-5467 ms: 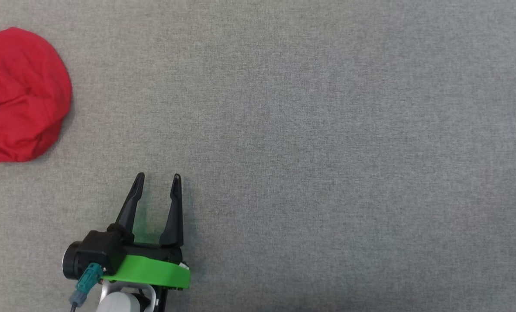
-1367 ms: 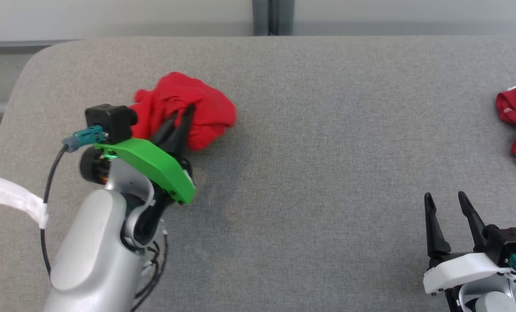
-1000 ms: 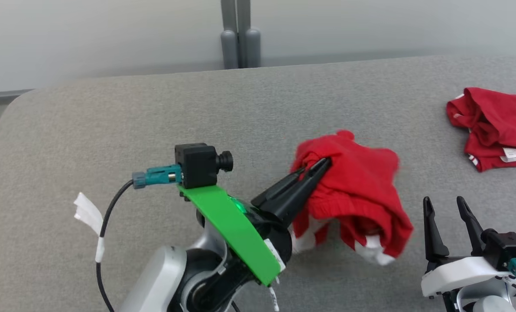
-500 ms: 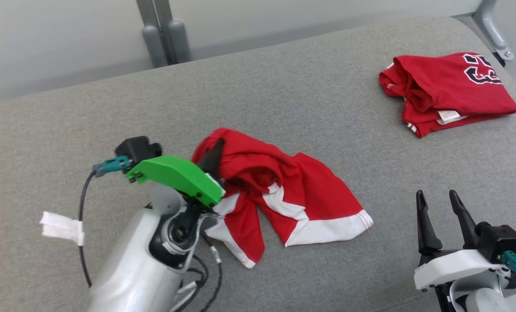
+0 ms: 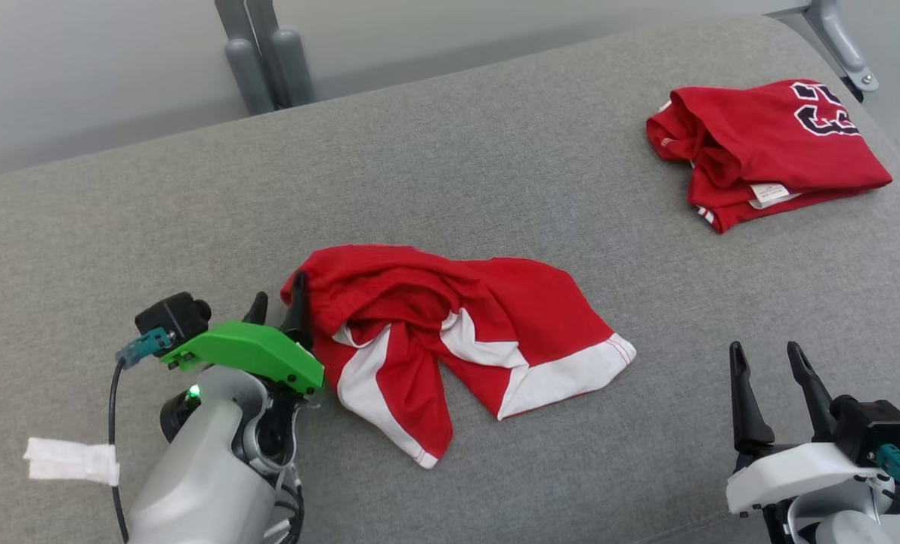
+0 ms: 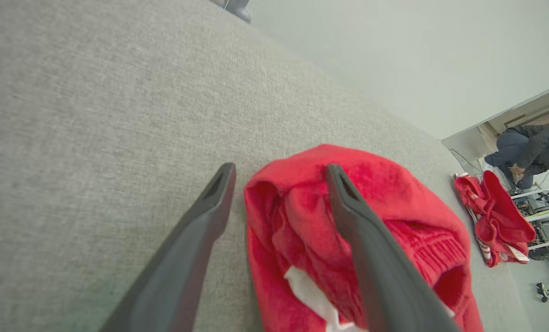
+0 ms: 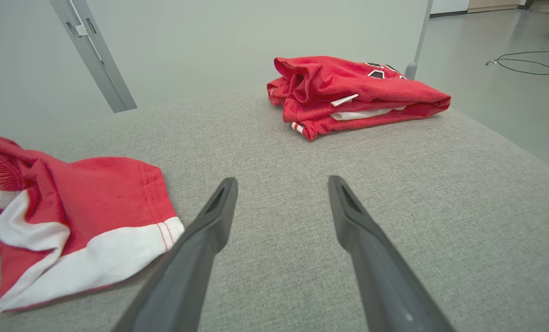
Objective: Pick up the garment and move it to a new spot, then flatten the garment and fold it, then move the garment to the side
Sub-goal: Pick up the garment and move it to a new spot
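Garment (image 5: pixel 495 332) is seen lying crumpled mid-table (image 5: pixel 495 189), roughly dead center. Left gripper (image 5: pixel 277 296) is spread wide at its 9 o'clock edge, nothing pinched. Right gripper (image 5: pixel 765 351) is held spread too, at 4 o'clock, well apart.

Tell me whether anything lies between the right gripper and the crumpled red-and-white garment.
Nothing visible: only bare grey cloth surface lies between the right gripper and the crumpled red-and-white garment. The folded red jersey sits well aside.
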Robot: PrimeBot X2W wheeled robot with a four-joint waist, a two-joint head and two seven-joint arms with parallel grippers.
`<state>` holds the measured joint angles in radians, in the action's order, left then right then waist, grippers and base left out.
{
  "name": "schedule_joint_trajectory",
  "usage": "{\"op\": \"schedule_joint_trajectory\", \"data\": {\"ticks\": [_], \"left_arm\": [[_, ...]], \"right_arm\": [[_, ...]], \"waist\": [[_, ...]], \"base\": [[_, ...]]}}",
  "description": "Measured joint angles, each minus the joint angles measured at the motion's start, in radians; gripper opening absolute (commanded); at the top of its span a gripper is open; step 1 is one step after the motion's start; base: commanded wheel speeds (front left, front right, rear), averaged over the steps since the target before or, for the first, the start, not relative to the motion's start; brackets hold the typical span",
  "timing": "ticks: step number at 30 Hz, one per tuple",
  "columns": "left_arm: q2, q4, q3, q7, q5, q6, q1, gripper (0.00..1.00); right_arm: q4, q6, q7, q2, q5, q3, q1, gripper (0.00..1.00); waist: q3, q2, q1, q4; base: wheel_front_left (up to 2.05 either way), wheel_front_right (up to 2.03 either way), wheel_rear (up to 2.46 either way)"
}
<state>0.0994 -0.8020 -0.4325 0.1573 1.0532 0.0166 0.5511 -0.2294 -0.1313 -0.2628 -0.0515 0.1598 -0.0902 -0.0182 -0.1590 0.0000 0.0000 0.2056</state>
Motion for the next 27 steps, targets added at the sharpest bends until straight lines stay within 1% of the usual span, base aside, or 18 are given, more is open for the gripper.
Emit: {"op": "schedule_joint_trajectory", "data": {"ticks": [2,3,4,5,6,9,11,12,15,16,18,20,24,27], "left_arm": [[0.015,0.003,-0.019,0.065,-0.046,-0.013,-0.015,1.0],[0.021,0.011,-0.023,0.084,-0.077,-0.013,-0.031,1.0],[0.025,0.022,-0.023,0.094,-0.095,-0.008,-0.047,1.0],[0.03,0.045,-0.024,0.101,-0.135,-0.003,-0.069,1.0],[0.035,0.082,-0.011,0.101,-0.176,0.012,-0.093,1.0],[0.04,0.267,0.095,0.106,-0.318,0.055,-0.193,1.0],[0.034,0.378,0.138,0.107,-0.427,0.08,-0.294,1.0],[0.029,0.433,0.154,0.106,-0.49,0.087,-0.355,1.0],[0.001,0.562,0.219,0.107,-0.594,0.086,-0.49,1.0],[-0.006,0.595,0.244,0.107,-0.627,0.079,-0.531,1.0],[-0.024,0.635,0.289,0.107,-0.639,0.058,-0.598,1.0],[-0.031,0.67,0.316,0.107,-0.689,0.014,-0.655,1.0],[-0.044,0.701,0.376,0.107,-0.751,-0.059,-0.734,1.0],[-0.047,0.712,0.421,0.107,-0.777,-0.091,-0.773,1.0]], "right_arm": [[0.009,0.0,0.0,-0.003,-0.008,-0.007,0.009,1.0],[0.014,0.0,0.0,-0.007,-0.014,-0.012,0.017,1.0],[0.02,0.0,0.0,-0.011,-0.015,-0.02,0.022,1.0],[0.028,0.0,0.0,-0.017,-0.017,-0.028,0.029,1.0],[0.036,0.0,0.0,-0.023,-0.023,-0.036,0.035,1.0],[0.057,0.0,0.0,-0.037,-0.035,-0.045,0.055,1.0],[0.072,0.0,0.0,-0.045,-0.04,-0.054,0.072,1.0],[0.081,0.0,0.0,-0.051,-0.041,-0.06,0.079,1.0],[0.103,0.0,0.0,-0.059,-0.047,-0.068,0.092,1.0],[0.107,0.0,0.0,-0.06,-0.05,-0.07,0.096,1.0],[0.111,0.0,0.0,-0.059,-0.053,-0.075,0.102,1.0],[0.116,0.0,0.0,-0.056,-0.057,-0.078,0.113,1.0],[0.117,0.0,0.0,-0.045,-0.069,-0.083,0.137,1.0],[0.116,0.0,0.0,-0.034,-0.076,-0.086,0.152,1.0]], "waist": [[0.014,0.0,0.0,-0.01],[0.022,0.0,0.0,-0.016],[0.028,0.0,0.0,-0.022],[0.036,0.0,0.0,-0.031],[0.043,0.0,0.0,-0.041],[0.068,0.0,0.0,-0.065],[0.084,0.0,0.0,-0.083],[0.092,0.0,0.0,-0.094],[0.11,0.0,0.0,-0.127],[0.116,0.0,0.0,-0.139],[0.127,0.0,0.0,-0.159],[0.14,0.0,0.0,-0.179],[0.17,0.0,0.0,-0.205],[0.192,0.0,0.0,-0.219]], "base": [[0.0,0.0,0.0],[0.0,0.0,0.0],[0.0,0.0,0.0],[0.0,0.0,0.0],[0.0,0.0,0.0],[0.0,0.0,0.0],[0.0,0.0,0.0],[0.0,0.0,0.0],[0.0,0.0,0.0],[0.0,0.0,0.0],[0.0,0.0,0.0],[0.0,0.0,0.0],[0.0,0.0,0.0],[0.0,0.0,0.0]]}}
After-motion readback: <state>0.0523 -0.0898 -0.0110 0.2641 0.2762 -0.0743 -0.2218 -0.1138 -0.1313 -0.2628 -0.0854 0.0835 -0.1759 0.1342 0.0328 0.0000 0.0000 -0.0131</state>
